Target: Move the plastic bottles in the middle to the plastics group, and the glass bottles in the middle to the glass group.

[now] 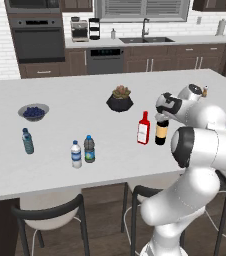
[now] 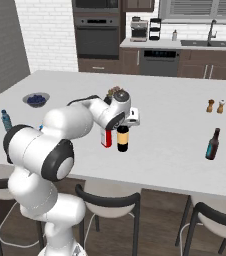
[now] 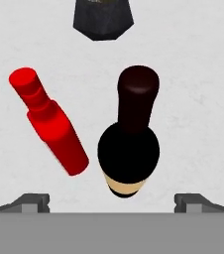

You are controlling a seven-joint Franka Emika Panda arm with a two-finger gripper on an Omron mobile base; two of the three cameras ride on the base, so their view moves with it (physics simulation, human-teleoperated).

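Above the counter (image 1: 60, 100), the open fingers (image 3: 20, 202) hover over the upright brown bottle (image 3: 129, 149), red-capped bottle (image 3: 52, 126) just beside it.

On the counter (image 1: 60, 95), the sauce bottle (image 1: 143, 129) stands just left of the beer bottle (image 1: 160, 131), the plant pot (image 1: 119, 100) behind both.

The robot is a glossy white arm (image 1: 200, 150) built of rounded, bulbous shells, each segment swelling like a smooth capsule. Dark grey-black rings mark the joints between segments, the widest band circling the big elbow housing. Near the wrist sits a black collar against a white, boxy hand. The end effector (image 3: 112, 202) shows two small dark grey fingertips (image 3: 32, 202) with stepped, angular profiles.
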